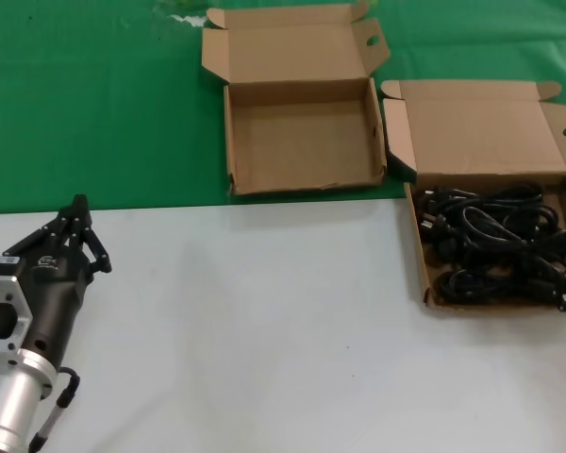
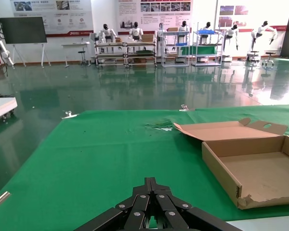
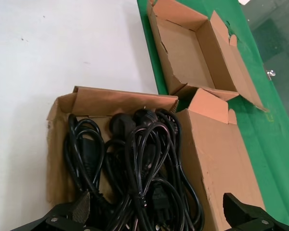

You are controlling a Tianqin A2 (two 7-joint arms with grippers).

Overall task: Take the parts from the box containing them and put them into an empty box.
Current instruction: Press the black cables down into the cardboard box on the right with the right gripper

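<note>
None of the looped thin black power cords (image 1: 495,247) has left the wider brown cardboard box (image 1: 420,255); the squarer cardboard box (image 1: 302,142) is empty, the right gripper (image 3: 154,219) hovers over the cords with jaws spread, and the left gripper (image 1: 75,212) waits with jaws pressed together.

Left tool (image 1: 75,209) parked raised at near left, fingers together. Right tool (image 3: 149,219) spread wide, pointing down.

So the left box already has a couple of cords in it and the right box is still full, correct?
Not quite. The head view shows the left box with nothing in it; no cords have been moved yet. The rest holds: the right box is still full of looped black cords.
</note>
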